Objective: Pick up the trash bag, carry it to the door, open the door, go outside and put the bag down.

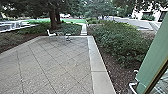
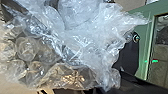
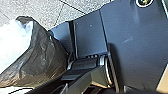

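Outdoor paving (image 1: 57,65) extends ahead, with the trash bag (image 2: 95,37) positioned beside the robot's dark plate (image 3: 135,45), presumably for stable carriage; whether either gripper is clamped or released cannot be determined.

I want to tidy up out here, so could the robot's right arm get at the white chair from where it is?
Probably not: the white chair stands near the far edge of the paving, with a long stretch of slabs before it.
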Robot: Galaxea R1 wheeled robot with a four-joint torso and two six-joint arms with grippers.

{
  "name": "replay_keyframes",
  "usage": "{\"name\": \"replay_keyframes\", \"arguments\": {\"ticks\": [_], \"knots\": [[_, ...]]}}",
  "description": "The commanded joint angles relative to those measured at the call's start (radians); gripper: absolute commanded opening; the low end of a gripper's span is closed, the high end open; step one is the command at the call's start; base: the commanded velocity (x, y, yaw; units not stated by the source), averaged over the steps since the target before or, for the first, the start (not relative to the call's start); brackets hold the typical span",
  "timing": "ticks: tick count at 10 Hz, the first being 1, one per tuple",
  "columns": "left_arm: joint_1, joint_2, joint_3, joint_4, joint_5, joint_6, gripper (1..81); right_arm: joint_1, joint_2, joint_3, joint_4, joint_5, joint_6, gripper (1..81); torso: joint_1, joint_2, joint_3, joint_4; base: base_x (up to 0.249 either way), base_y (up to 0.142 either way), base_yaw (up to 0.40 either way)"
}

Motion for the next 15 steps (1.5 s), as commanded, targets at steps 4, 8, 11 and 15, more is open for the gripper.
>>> {"name": "replay_keyframes", "arguments": {"ticks": [4,8,11,15], "knots": [[-0.123,-0.231,0.286,-0.076,0.077,-0.011,1.0,0.041,-0.002,0.011,-0.008,-0.022,0.000,81.1,0.000,0.000,0.000,0.000,0.000,0.000,0.000],[-0.201,-0.421,0.465,-0.190,0.077,-0.011,1.0,0.036,-0.007,0.010,-0.008,-0.021,0.000,81.1,0.000,0.000,0.000,0.000,0.000,0.000,0.000],[-0.252,-0.505,0.474,-0.280,0.079,-0.011,1.0,0.035,-0.008,0.010,-0.008,-0.021,0.000,81.1,0.000,0.000,0.000,0.000,0.000,0.000,0.000],[-0.422,-0.695,0.516,-0.440,0.183,-0.012,1.0,0.033,-0.008,0.010,-0.008,-0.021,0.002,81.1,0.000,0.000,0.000,0.000,0.000,0.000,0.000]]}}
